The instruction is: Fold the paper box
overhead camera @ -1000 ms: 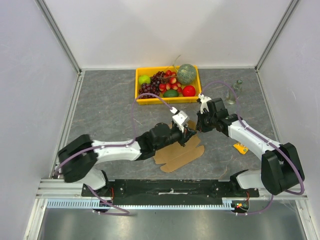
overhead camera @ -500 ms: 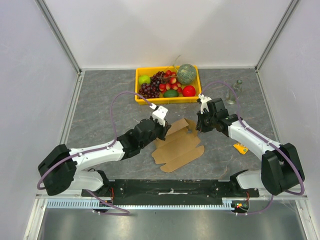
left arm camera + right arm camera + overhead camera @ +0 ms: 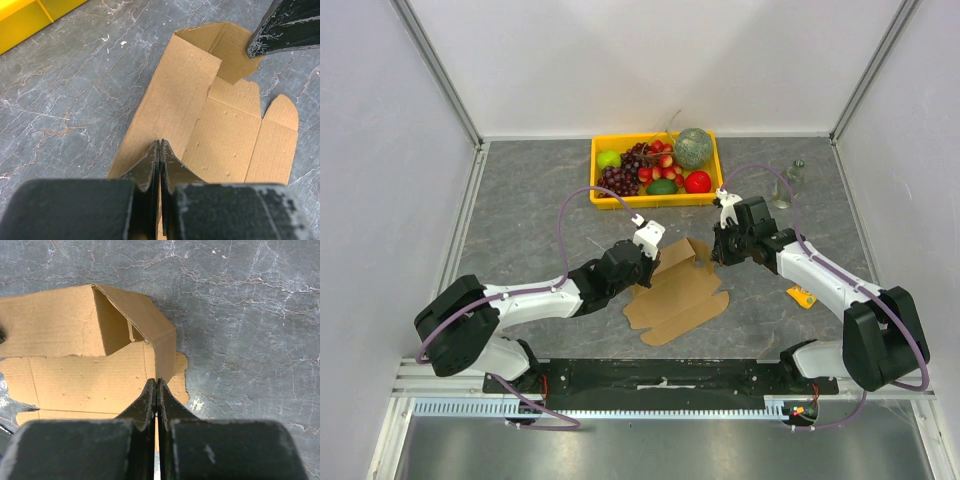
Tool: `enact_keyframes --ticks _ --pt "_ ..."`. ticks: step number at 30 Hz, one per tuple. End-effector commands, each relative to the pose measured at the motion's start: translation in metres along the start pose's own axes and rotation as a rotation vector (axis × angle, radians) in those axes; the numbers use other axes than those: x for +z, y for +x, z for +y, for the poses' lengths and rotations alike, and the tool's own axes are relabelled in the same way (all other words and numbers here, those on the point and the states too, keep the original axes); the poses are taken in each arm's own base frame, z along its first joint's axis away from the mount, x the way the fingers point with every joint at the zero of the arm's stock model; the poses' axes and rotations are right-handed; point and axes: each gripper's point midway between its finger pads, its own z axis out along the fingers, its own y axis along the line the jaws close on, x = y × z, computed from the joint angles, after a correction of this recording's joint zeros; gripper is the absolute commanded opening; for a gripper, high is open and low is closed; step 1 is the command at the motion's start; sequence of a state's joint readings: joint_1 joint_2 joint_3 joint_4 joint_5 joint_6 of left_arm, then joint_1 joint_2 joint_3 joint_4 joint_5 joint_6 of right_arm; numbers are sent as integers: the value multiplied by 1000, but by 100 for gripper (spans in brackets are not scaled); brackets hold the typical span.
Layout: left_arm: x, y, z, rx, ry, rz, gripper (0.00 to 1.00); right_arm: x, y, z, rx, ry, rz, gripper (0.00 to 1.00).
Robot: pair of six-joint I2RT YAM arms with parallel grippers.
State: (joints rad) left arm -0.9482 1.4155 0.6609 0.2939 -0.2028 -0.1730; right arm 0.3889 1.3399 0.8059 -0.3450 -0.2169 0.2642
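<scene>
Found my left gripper, right gripper closed tight, the right one on the raised end flap's edge. Mostly flat brown corrugated cardboard box sheet lies nearside of yellow plastic fruit crate, long back panel and end flap raised. Recommend: pin base, push wall along crease.

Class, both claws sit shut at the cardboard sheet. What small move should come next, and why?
Probably slip the shut left claw under the long side panel of the paper box and lift it. Most of the sheet looks flat; only the long side panel and the corner by the right claw stand up.
</scene>
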Motion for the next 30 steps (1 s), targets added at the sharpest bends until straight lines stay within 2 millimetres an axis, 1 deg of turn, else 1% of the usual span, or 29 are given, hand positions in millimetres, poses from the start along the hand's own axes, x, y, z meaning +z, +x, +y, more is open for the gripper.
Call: enact_keyframes --ticks 1,6,13,17,19,20,23,25,27,29,30 --pt "4 -3 -2 27 13 -12 2 -5 1 7 -17 -40 -2 0" --pt "2 -1 0 24 7 -13 2 -8 1 17 -7 -93 3 0" --pt "2 -3 0 24 10 -20 2 -9 4 31 17 -153 23 0" --pt "3 -2 -1 20 14 -19 2 -7 6 37 27 -175 37 2" --pt "3 1 -1 17 17 -14 2 -6 8 42 33 -195 41 6" --pt "4 1 -3 17 21 -15 2 -6 8 44 37 -208 39 9" --pt "3 2 -2 12 21 -13 2 -5 8 52 47 -258 22 25" --pt "4 3 -3 11 23 -12 2 -6 5 56 50 -280 -3 38" --pt "4 4 -2 9 22 -10 2 -5 1 54 54 -275 -30 50" --pt "3 5 -2 8 20 -7 2 -6 -3 50 56 -251 -60 56" --pt "3 7 -2 9 20 -4 2 -7 -7 47 59 -240 -82 58"
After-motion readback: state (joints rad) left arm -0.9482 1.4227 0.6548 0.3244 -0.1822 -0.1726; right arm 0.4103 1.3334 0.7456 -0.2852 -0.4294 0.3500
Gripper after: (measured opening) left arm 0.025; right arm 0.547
